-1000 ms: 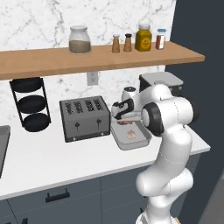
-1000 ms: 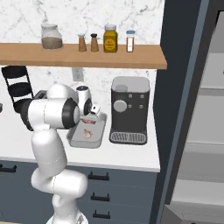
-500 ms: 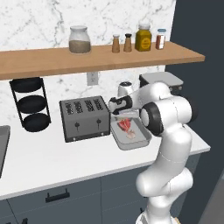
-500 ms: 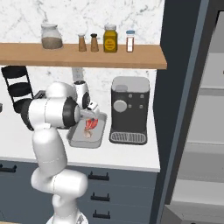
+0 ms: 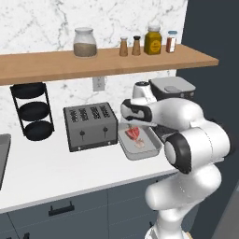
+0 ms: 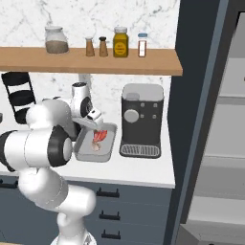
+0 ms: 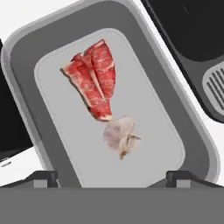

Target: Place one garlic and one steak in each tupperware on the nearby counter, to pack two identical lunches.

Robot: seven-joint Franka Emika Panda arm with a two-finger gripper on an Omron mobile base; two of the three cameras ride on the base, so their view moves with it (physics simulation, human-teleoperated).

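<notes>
While its two fingers stand wide apart with nothing between them, the tool (image 7: 112, 177) hangs over the tupperware (image 7: 26, 65). Inside that grey tray lie a steak (image 7: 94, 76) and, touching its lower end, a garlic (image 7: 120, 135). On the white worktop (image 5: 56, 172), the tray sits between a toaster (image 5: 91, 126) and a black coffee machine (image 6: 141, 119).
</notes>
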